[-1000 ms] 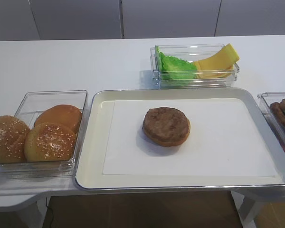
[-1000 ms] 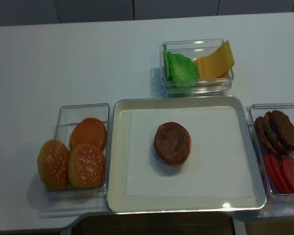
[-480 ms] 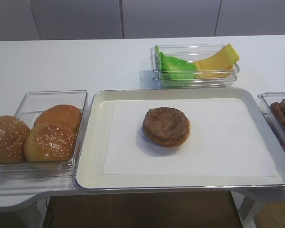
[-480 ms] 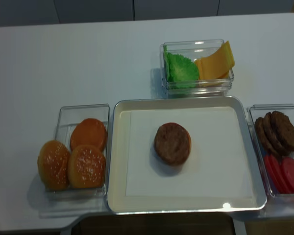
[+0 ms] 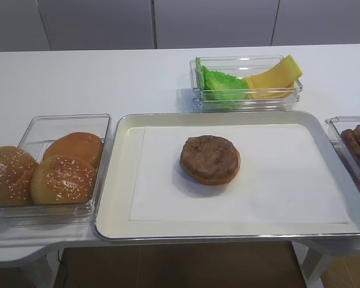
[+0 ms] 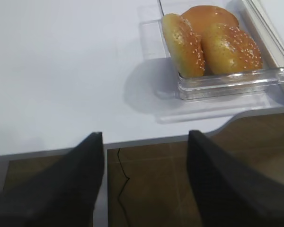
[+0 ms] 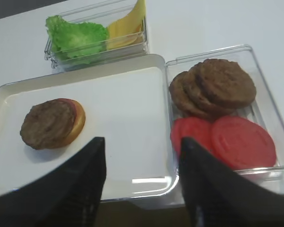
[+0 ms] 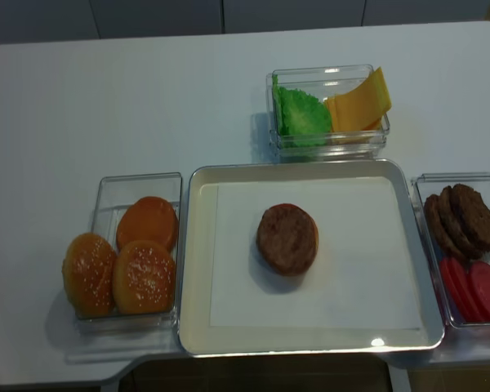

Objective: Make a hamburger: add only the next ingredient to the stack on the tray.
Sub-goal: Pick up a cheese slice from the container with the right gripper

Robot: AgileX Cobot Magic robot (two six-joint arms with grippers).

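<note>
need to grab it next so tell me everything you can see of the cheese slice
The cheese slice is thin, smooth and yellow-orange, looking soft and floppy. It leans tilted in the right half of a clear plastic container behind the tray, its upper corner poking above the rim. Green lettuce lies beside it on the left. No gripper touches it.

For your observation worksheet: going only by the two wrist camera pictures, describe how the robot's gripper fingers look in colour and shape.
Only the fingers show. The right gripper has two black, matte fingers, broad at the frame bottom and narrowing to blunt tips. The left gripper looks the same: plain dark fingers. No cables or markings are visible; the arms are out of view.
</note>
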